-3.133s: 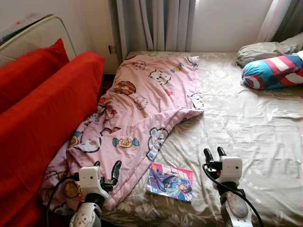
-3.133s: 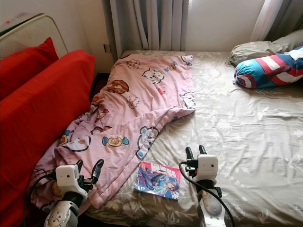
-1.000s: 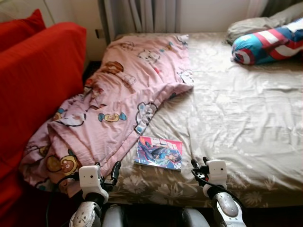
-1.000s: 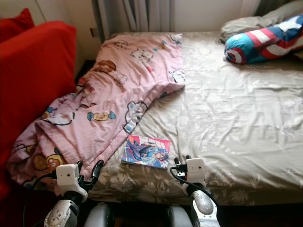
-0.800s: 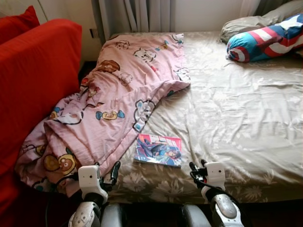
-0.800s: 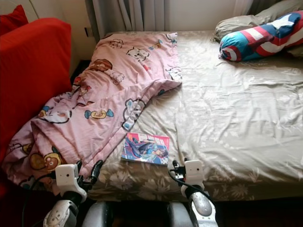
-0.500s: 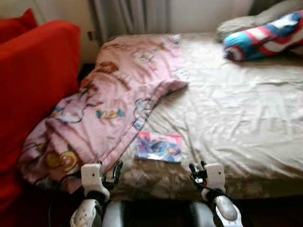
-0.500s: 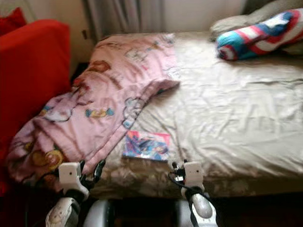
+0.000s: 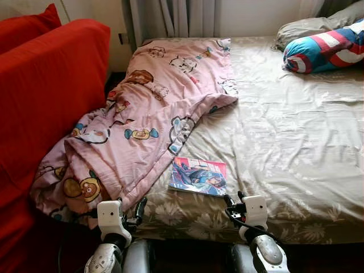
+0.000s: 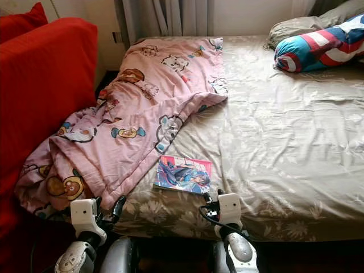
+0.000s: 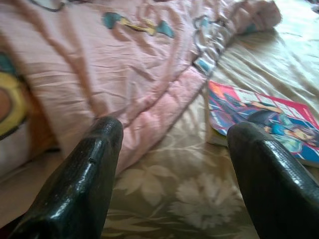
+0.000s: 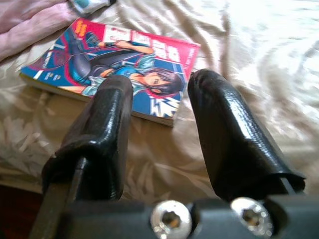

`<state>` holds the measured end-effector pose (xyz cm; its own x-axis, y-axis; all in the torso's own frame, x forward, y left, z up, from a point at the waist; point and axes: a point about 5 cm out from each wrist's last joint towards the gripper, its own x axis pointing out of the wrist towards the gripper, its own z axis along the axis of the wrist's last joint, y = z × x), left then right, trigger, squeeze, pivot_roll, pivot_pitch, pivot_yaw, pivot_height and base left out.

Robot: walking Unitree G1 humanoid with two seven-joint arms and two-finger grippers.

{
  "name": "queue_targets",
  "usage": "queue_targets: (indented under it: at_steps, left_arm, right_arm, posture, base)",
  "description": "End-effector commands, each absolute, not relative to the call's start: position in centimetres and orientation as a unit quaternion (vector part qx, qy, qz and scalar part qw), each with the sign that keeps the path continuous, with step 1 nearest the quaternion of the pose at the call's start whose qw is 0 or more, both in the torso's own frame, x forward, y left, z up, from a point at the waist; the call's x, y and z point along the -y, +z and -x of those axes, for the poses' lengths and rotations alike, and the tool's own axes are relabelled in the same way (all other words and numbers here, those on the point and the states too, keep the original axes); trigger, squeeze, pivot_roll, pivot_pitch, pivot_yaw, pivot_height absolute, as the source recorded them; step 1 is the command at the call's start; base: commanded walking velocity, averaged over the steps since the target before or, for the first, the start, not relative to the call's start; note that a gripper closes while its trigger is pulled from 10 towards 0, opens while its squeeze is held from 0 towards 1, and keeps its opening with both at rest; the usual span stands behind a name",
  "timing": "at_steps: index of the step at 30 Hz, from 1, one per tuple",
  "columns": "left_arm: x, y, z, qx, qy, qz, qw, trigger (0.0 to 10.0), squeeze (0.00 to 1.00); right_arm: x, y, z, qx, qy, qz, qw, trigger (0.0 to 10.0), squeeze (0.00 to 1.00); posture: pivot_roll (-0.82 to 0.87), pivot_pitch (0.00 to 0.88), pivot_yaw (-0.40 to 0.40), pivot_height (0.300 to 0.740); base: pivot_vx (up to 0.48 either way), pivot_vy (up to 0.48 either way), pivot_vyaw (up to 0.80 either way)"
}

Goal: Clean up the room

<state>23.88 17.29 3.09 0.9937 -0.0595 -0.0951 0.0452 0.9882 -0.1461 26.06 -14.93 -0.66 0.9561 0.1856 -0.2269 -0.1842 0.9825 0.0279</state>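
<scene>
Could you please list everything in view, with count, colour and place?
Bed sheet: one, beige floral, covering the bed.
Blanket: one, pink with cartoon animals, on the bed's left side, hanging off the near corner.
Comic book: one, red and blue, flat near the front edge.
Bolster: one, blue, red and white, far right.
Pillow: one, grey, behind it.
Cushions: red, left of the bed.
Curtain: grey, behind.
Left gripper: jaws open, by the blanket.
Right gripper: jaws open, near the book.
</scene>
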Motion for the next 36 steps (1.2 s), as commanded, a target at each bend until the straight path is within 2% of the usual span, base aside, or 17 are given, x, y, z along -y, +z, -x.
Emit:
queue_targets:
  at_steps: [1,9,31,36]
  left_arm:
    - [-17.6,2.9,-23.6,-0.057,-0.021,0.070,0.996,10.0,0.00]
    - [-17.5,3.1,-23.6,-0.056,-0.021,0.069,0.996,10.0,0.00]
    - [-17.3,4.1,-23.6,-0.050,-0.021,0.067,0.996,10.0,0.00]
    - [-17.2,4.3,-23.7,-0.047,-0.020,0.066,0.997,10.0,0.00]
  right_arm:
    - [14.4,-0.5,-26.3,-0.114,0.094,-0.012,0.989,10.0,0.00]
    - [14.7,-0.7,-26.3,-0.120,0.092,-0.020,0.988,10.0,0.00]
    - [14.8,-1.1,-26.3,-0.144,0.096,-0.020,0.985,10.0,0.00]
    - [14.7,-1.3,-26.3,-0.150,0.102,-0.019,0.983,10.0,0.00]
  posture:
    - [-0.07,0.112,0.029,0.606]
    - [-0.07,0.117,0.029,0.606]
    - [-0.07,0.125,0.030,0.606]
    - [-0.07,0.129,0.031,0.606]
  base:
    - [0.000,0.000,0.00]
    - [0.000,0.000,0.00]
    - [0.296,0.000,0.00]
    - [0.049,0.000,0.00]
